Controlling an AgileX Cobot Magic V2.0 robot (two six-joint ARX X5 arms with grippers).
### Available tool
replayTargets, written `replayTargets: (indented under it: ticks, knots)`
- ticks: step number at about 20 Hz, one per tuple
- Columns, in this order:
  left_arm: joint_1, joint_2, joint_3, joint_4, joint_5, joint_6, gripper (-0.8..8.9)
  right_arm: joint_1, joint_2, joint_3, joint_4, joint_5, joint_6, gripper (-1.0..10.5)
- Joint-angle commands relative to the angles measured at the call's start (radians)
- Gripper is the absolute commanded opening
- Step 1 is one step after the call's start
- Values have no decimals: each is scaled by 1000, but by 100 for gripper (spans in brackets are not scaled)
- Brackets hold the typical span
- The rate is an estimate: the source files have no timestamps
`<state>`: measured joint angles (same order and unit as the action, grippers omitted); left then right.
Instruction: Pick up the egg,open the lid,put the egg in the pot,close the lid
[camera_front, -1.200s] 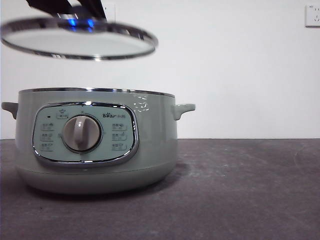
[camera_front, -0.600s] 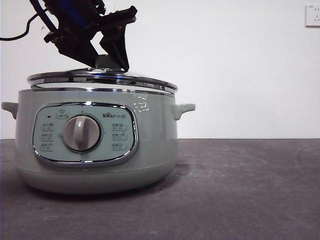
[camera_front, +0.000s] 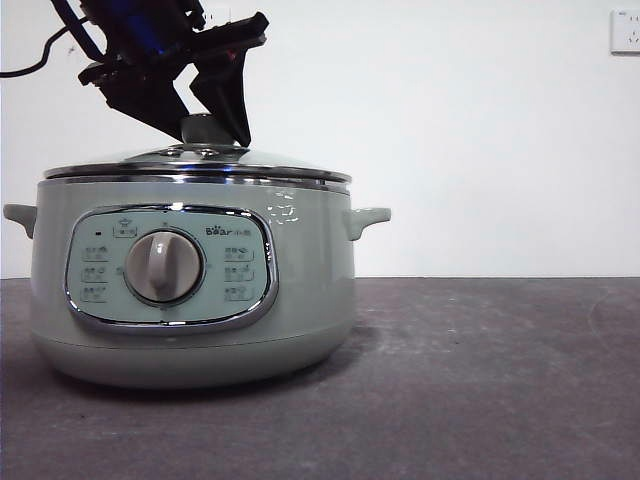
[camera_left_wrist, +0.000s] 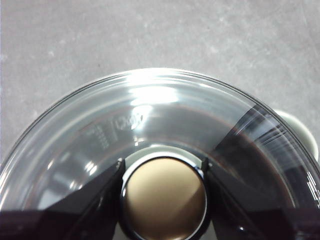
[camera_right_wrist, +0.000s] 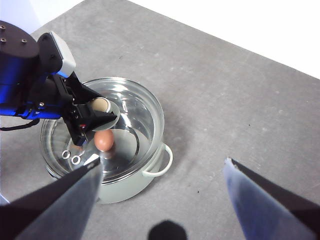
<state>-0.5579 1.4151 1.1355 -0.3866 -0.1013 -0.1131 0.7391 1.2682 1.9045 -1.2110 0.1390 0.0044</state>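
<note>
Lid (seated on pot) gripped by left gripper.

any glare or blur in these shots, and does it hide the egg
Left wrist view: bright glare streaks across the glass lid, so the inside is unreadable. Right wrist view: the right gripper's own jaws are blurred, yet the egg shows through the lid in the pot. Front view: sharp; the left gripper grips the knob.

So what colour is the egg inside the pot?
Brown-orange egg, seen best in the right wrist view.
</note>
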Motion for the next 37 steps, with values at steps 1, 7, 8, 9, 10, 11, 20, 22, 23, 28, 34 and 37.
replayTargets:
  ticks: [1, 7, 8, 9, 10, 11, 20, 22, 23, 28, 34, 37]
  knots:
    - [-4, -2, 4, -12, -1, 0, -9, 0, -1, 3, 5, 2, 10, 408]
    - [-10, -2, 4, -28, -1, 1, 5, 0, -1, 3, 4, 2, 10, 408]
    - [-9, -2, 4, -27, -1, 1, 42, 0, -1, 3, 4, 2, 10, 408]
    - [-9, -2, 4, -26, -1, 1, 165, 0, -1, 3, 4, 2, 11, 408]
    - [-9, -2, 4, -23, -3, 1, 322, 0, -1, 3, 3, 2, 14, 408]
    - [-9, -2, 4, -17, -3, 3, 431, 0, -1, 3, -2, 2, 14, 408]
    - [-20, -131, 5, 24, 2, 9, 439, 0, -5, -11, -24, 2, 26, 406]
    - [-31, -216, 5, -23, 5, 9, 438, 0, -18, -53, -1, 2, 35, 405]
    - [-38, -266, 5, -46, 5, 9, 436, 0, -30, -88, 19, 2, 35, 405]
    - [-64, -460, 5, -154, 4, 40, 417, 0, -114, -312, 138, 3, 49, 339]
    - [-87, -556, 4, -349, -2, 102, -8, 0, -265, -662, 393, 47, 60, -16]
    - [-103, -586, -37, -339, -32, 121, -8, 0, -350, -838, 538, 54, 78, -12]
